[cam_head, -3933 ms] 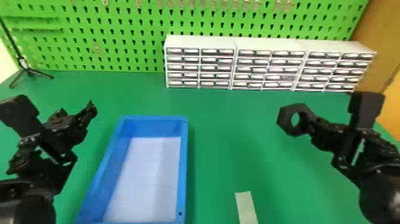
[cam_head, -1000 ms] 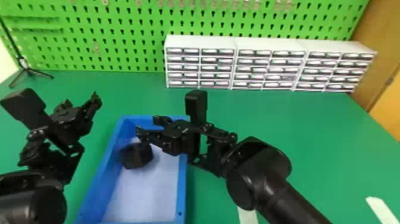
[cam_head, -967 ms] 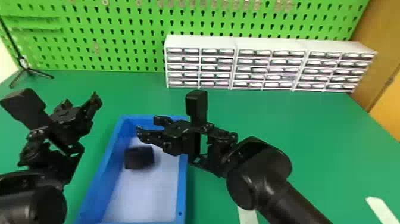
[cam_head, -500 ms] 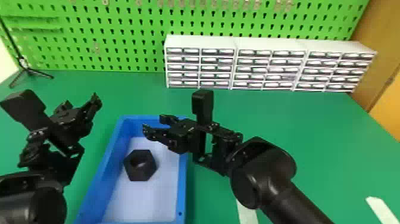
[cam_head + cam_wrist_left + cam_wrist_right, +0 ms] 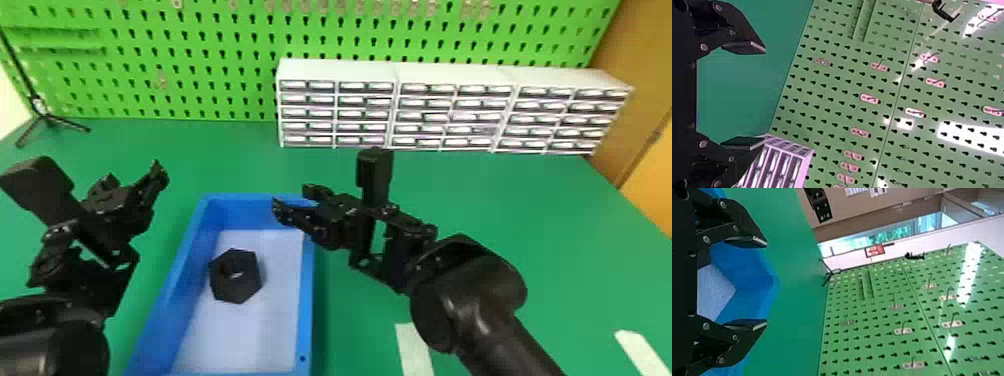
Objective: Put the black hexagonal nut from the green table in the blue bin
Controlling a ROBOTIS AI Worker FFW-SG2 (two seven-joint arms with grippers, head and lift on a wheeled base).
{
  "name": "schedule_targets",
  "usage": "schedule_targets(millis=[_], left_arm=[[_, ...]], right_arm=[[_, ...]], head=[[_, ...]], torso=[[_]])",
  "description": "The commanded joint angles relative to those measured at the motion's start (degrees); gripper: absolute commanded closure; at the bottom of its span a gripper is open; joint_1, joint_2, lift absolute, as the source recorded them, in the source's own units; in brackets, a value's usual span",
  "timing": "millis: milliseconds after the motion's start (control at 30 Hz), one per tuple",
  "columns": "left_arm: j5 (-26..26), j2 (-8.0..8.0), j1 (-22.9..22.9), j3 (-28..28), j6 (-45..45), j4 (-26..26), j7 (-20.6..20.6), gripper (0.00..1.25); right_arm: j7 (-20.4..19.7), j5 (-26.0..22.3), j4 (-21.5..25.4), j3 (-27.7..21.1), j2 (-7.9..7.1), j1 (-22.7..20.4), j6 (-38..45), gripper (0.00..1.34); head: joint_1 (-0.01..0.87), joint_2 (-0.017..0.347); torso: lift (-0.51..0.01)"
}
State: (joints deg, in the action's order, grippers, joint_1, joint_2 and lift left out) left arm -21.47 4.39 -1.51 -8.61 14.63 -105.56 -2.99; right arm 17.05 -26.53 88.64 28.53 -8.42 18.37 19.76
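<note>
The black hexagonal nut [image 5: 236, 276] rests on the pale floor of the blue bin [image 5: 308, 320], toward its back half, with its hole facing up. My right gripper [image 5: 290, 197] is over the bin's back right corner, apart from the nut; in the right wrist view the right gripper [image 5: 766, 282] is open with nothing between its fingers, the bin beyond them. My left gripper [image 5: 132, 172] is parked left of the bin, and in the left wrist view the left gripper [image 5: 765, 96] is open and holds nothing.
White drawer cabinets [image 5: 450, 115] stand along the back of the green table [image 5: 550, 240], before a green pegboard [image 5: 200, 70]. A small black tripod [image 5: 45, 117] is at the back left. Pale tape strips [image 5: 415, 350] lie on the table at the front.
The right arm has swung left to the bin and let go of the nut. The nut has dropped and settled on the bin floor. Lately the right gripper has shifted slightly right, away from it.
</note>
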Motion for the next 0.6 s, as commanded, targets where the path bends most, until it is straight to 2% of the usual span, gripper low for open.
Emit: schedule_targets(millis=[0, 567], left_arm=[[-0.06, 0.00, -0.16, -0.09, -0.04, 0.00, 0.00, 0.43], [-0.24, 0.00, -0.52, -0.71, -0.74, -0.18, 0.09, 0.43]], right_arm=[[0.00, 2.18, 1.45, -4.45, 0.59, -2.46, 0.28, 0.53], [0.00, 10.27, 6.63, -22.20, 2.97, -10.11, 0.37, 0.53]], head=[[0.692, 0.008], [0.692, 0.008]], torso=[[-0.097], [-0.097]])
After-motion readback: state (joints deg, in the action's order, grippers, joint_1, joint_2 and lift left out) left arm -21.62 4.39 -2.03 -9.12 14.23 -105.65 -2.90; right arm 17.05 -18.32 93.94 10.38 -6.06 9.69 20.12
